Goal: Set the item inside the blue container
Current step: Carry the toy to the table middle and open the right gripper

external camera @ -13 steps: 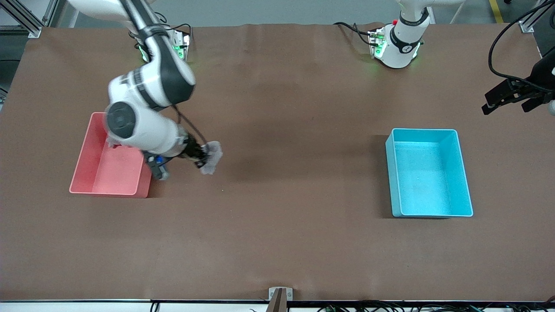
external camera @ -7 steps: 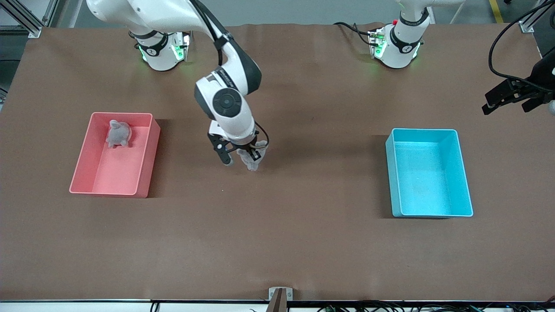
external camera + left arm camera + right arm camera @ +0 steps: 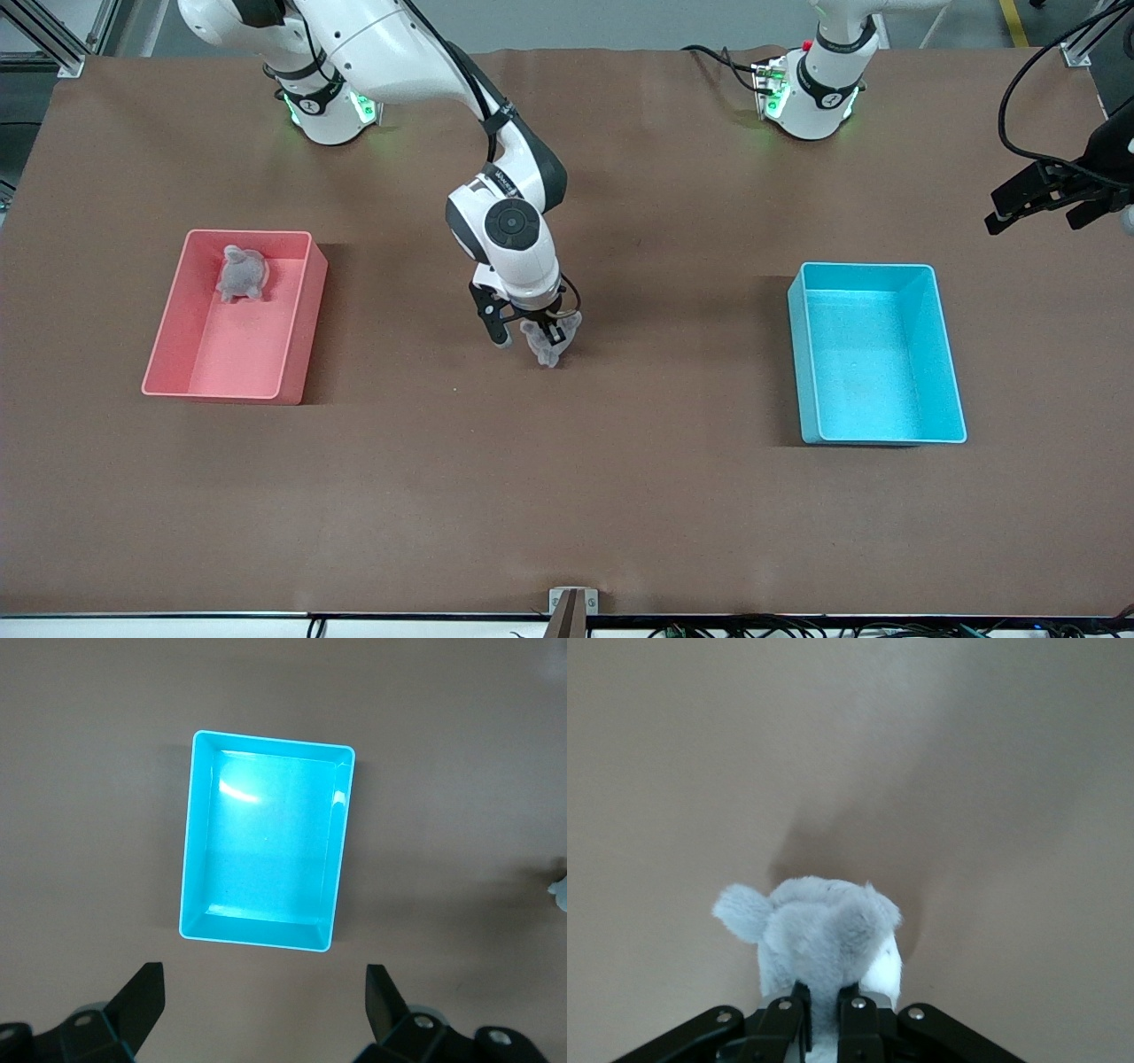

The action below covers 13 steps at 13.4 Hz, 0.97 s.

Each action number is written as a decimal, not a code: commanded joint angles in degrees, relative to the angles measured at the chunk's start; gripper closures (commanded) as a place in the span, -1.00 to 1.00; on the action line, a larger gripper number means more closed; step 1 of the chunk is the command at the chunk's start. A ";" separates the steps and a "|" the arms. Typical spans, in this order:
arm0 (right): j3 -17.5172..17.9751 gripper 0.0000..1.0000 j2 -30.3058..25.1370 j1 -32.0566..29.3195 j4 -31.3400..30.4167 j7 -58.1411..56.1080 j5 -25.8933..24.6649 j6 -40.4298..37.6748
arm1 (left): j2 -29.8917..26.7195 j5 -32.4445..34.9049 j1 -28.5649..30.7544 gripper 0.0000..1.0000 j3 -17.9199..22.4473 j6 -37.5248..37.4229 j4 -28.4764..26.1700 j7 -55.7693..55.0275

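Observation:
My right gripper [image 3: 541,334] hangs over the middle of the table, shut on a grey plush toy [image 3: 547,347]. In the right wrist view the toy [image 3: 819,935] sticks out from between the closed fingers [image 3: 864,1028], with bare table under it. The blue container [image 3: 877,354] stands empty toward the left arm's end of the table, well apart from the toy. My left gripper [image 3: 1035,213] waits open and empty at that end of the table. Its wrist view looks down on the container [image 3: 266,850] between spread black fingers [image 3: 142,1001].
A pink bin [image 3: 230,359] stands toward the right arm's end, with a second grey plush toy [image 3: 239,275] lying midway across its end farthest from the front camera. Brown table covering lies between the two bins. Cables run by the left arm's base [image 3: 811,84].
The right arm has swung from beside the pink bin toward the middle of the table, carrying the plush toy toward the blue container. The left arm has not moved.

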 commanded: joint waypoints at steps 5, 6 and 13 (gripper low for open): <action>0.27 -1.00 -0.56 -4.46 6.56 -5.52 -2.99 -3.55 | 0.38 -1.23 0.37 -1.00 0.02 -1.28 1.44 0.78; 0.36 -1.00 -1.61 -5.69 6.57 -11.05 -2.72 -6.35 | 0.47 -1.23 0.37 -1.00 0.02 -1.28 1.35 0.69; 0.36 -1.00 -16.54 -21.23 5.78 -54.91 -2.28 -33.42 | 3.89 -2.63 -1.74 -1.00 -3.13 -1.19 1.18 -1.85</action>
